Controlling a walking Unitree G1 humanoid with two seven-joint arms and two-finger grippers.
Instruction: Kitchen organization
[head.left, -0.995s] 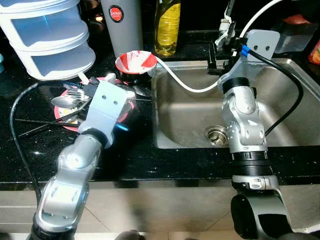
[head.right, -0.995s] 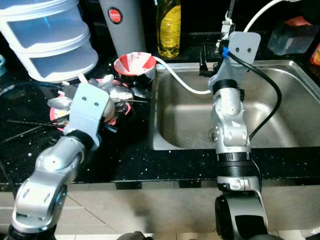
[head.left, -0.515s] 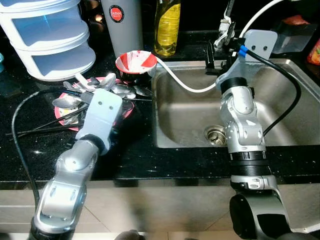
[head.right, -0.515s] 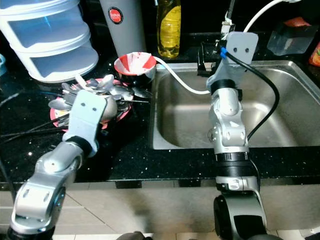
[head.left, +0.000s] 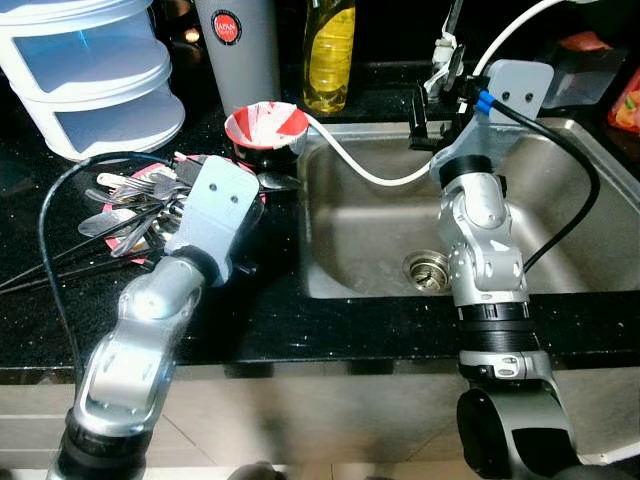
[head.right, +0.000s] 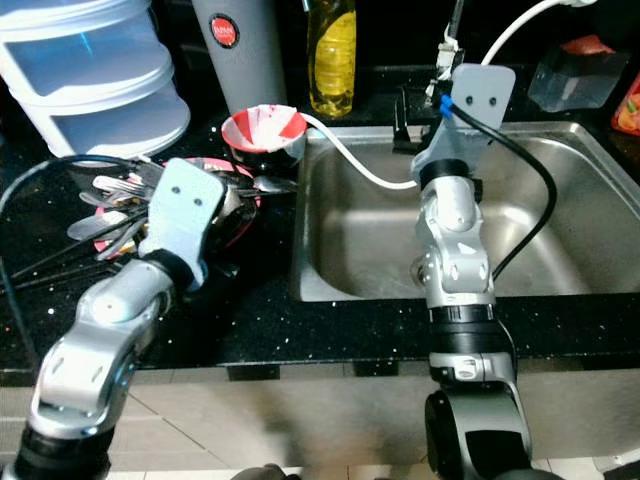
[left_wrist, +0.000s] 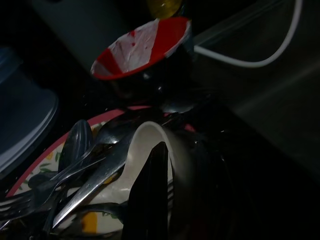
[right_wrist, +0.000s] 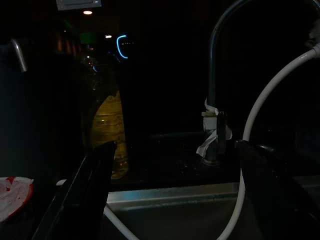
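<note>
Cutlery (head.left: 125, 200) lies heaped on the pink-rimmed plate (left_wrist: 42, 161) directly under the left gripper (left_wrist: 148, 197). Compared with a second ago, the left arm now reaches further over that plate, so the spoons that showed beside its wrist plate are half hidden beneath it. That reads as the approach to a pick, the sorting of the pile barely begun. In the left wrist view one black finger sits just inside the pale rim of a white cup (left_wrist: 150, 150) resting on the plate; the other finger cannot be made out, so whether the claw is spread or closed on anything cannot be told.

The spoons are polished steel, long-handled with smooth oval bowls, overlapping loosely and likely to slide. Beyond the fingertip stands a red-and-white striped bowl (head.left: 266, 125), glossy and conical.

The right gripper (right_wrist: 175, 192) hangs over the stainless sink (head.left: 560, 250), which is brushed and dull; its fingers stand wide apart with nothing between them, and it has scarcely moved. Ahead of it rise the curved metal tap (right_wrist: 216, 75), a soft white hose (head.left: 360, 165) and a clear bottle of yellow liquid (head.left: 329, 55). The worktop (head.left: 280, 320) is speckled black stone.
</note>
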